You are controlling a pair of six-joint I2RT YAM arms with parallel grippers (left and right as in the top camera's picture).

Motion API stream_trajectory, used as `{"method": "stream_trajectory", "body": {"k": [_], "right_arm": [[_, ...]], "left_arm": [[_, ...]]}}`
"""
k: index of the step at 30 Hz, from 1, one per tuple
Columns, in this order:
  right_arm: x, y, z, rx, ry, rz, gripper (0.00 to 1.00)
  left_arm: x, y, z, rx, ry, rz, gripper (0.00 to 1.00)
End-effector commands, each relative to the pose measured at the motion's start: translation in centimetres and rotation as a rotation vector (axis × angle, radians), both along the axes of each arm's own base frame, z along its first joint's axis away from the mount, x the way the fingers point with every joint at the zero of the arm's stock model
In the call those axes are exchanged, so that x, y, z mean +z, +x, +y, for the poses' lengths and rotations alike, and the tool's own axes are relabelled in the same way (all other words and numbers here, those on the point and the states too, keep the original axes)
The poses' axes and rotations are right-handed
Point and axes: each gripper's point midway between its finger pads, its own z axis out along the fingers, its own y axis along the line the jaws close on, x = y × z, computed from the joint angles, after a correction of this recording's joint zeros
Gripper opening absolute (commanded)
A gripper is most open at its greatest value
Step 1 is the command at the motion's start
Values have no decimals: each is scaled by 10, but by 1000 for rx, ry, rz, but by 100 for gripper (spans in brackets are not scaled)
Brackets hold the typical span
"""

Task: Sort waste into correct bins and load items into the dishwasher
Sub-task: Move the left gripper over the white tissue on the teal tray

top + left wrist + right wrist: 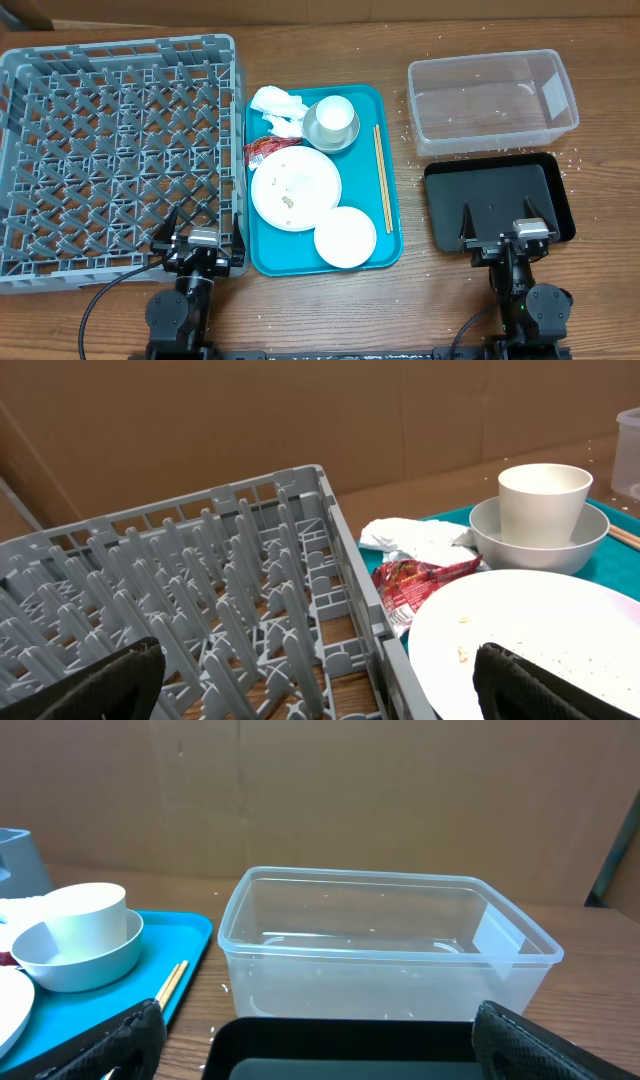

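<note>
At the far end of the teal tray (390, 245), the crumpled tissue (278, 108) lies just beside the grey bowl (312, 131) holding the cup (335, 115), so, with your left gripper (203, 228) and right gripper (498, 222) both empty and spread wide, descend on the side away from the bowl.

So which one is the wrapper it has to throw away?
Find the teal tray in the middle, just right of the grey rack. At the tray's left edge, between the crumpled tissue and the big plate, lies the wrapper. It is the only red thing among white pieces.
</note>
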Motion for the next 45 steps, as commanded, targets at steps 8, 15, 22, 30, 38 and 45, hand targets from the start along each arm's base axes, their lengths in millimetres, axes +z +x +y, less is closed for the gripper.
{"method": "stream_trajectory", "body": {"k": [8,15,22,30,38,45], "right_arm": [[-1,0,0,-2,0,-7,100],[-1,0,0,-2,0,-7,100],[-1,0,0,-2,0,-7,100],[-1,0,0,-2,0,-7,100],[-1,0,0,-2,0,-7,100],[-1,0,0,-2,0,-7,100]], "left_arm": [[0,0,-1,-2,5,-2,100],[-1,0,-1,-2,5,-2,100],[0,0,-1,-2,5,-2,100],[0,0,-1,-2,5,-2,100],[15,1,-1,-2,31,-67,100],[127,-36,-51,-289,115,-567,100]]}}
